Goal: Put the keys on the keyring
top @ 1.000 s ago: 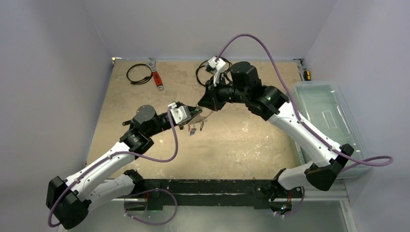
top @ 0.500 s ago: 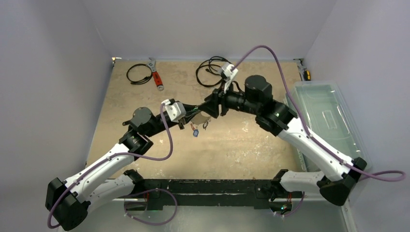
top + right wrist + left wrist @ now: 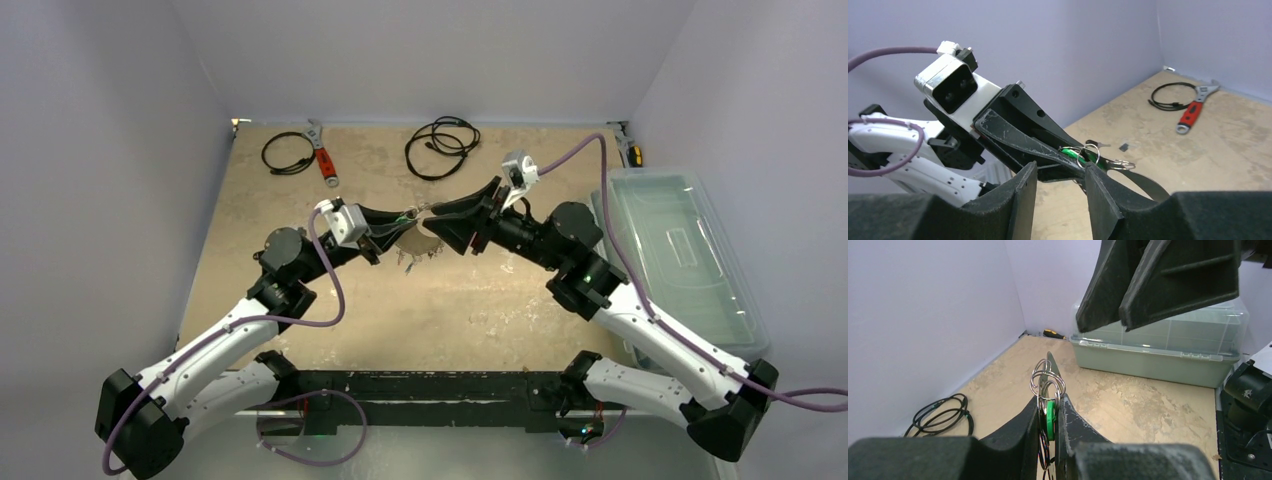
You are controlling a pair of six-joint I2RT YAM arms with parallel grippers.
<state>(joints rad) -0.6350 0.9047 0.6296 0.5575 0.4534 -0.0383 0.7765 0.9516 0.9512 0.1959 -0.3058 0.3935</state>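
Observation:
My left gripper (image 3: 408, 221) is shut on the flat silvery keyring (image 3: 1143, 183) together with a green-tagged key (image 3: 1050, 416) and small wire rings (image 3: 1047, 379), and holds them above the table. The keyring sticks out past the fingertips, edge-on in the left wrist view (image 3: 1051, 361). My right gripper (image 3: 436, 214) is open and faces the left one tip to tip. In the right wrist view its fingers (image 3: 1100, 192) straddle the left gripper's tip (image 3: 1068, 159) without holding anything. A small key (image 3: 1096, 144) and a dark tag (image 3: 1123, 147) show below. Small keys (image 3: 408, 260) show under the grippers.
A red-handled wrench (image 3: 323, 158) and a black coiled cable (image 3: 287, 153) lie at the back left. Another cable (image 3: 442, 146) lies at the back middle. A clear lidded plastic box (image 3: 680, 250) stands along the right side, with a yellow-handled tool (image 3: 633, 153) behind it.
My right arm has risen a little, and its open gripper now meets the left gripper's tip. My left gripper has risen slightly with the keyring.

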